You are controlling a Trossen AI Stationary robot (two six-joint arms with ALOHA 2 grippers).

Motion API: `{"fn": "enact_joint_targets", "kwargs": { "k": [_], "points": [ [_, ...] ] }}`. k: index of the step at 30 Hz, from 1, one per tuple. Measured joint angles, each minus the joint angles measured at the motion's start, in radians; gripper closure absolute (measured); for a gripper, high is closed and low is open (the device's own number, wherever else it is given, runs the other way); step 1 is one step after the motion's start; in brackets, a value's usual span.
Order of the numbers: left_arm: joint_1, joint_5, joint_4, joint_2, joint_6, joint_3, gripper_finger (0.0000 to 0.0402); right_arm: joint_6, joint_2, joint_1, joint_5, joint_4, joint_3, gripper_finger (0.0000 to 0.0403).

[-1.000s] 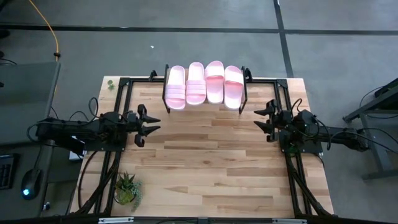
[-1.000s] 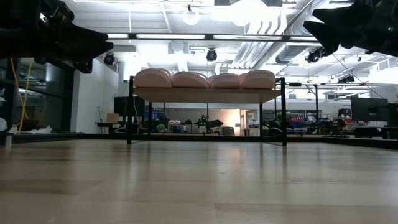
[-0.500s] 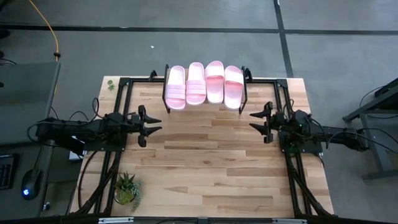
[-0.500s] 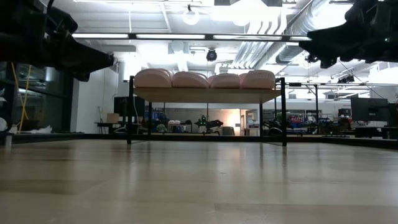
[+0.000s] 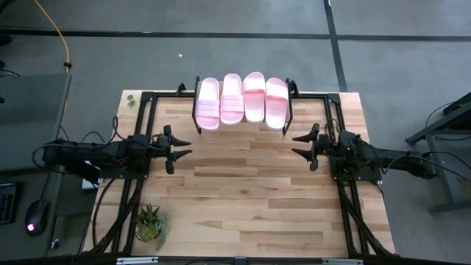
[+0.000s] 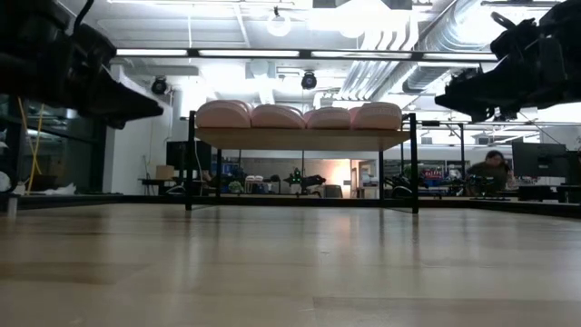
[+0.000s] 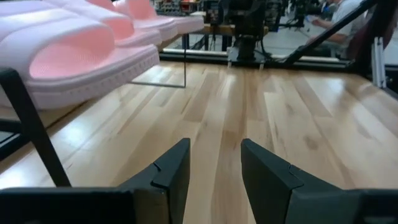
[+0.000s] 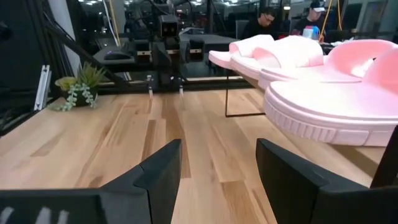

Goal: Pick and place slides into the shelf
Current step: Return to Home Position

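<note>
Several pale pink slides (image 5: pixel 243 100) lie side by side on the shelf (image 5: pixel 288 116), a low rack with black metal legs at the table's far edge; in the low view the slides (image 6: pixel 300 115) rest on the wooden plank (image 6: pixel 300 138). My left gripper (image 5: pixel 179 149) is open, hovering over the table's left side, clear of the shelf. My right gripper (image 5: pixel 302 146) is open, hovering over the right side, near the shelf's right end. The left wrist view shows the nearest slide (image 7: pixel 74 59); the right wrist view shows another slide (image 8: pixel 336 93).
A small potted plant (image 5: pixel 150 222) stands at the table's near left corner. Black frame rails (image 5: pixel 143 118) run along the table's left and right edges. Bare wooden tabletop (image 5: pixel 243 191) lies between the grippers and toward the near edge. A person (image 6: pixel 493 168) sits far behind the table.
My right gripper has moved a little toward the table's left and the shelf's right end, and dropped lower in the low view. My left gripper has dropped slightly. The slides have stayed put.
</note>
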Motion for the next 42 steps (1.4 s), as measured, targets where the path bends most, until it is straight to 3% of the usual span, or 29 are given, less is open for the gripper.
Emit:
{"fn": "enact_joint_targets", "kwargs": {
  "k": [14,42],
  "points": [
    [0.000,-0.025,-0.059,0.000,0.003,0.000,0.0275,-0.010,0.000,0.000,0.044,-0.117,0.000,0.0206],
    [0.000,-0.025,-0.056,0.000,-0.005,0.000,0.0275,0.017,0.000,0.000,0.052,-0.123,0.002,0.0206]
  ]
}}
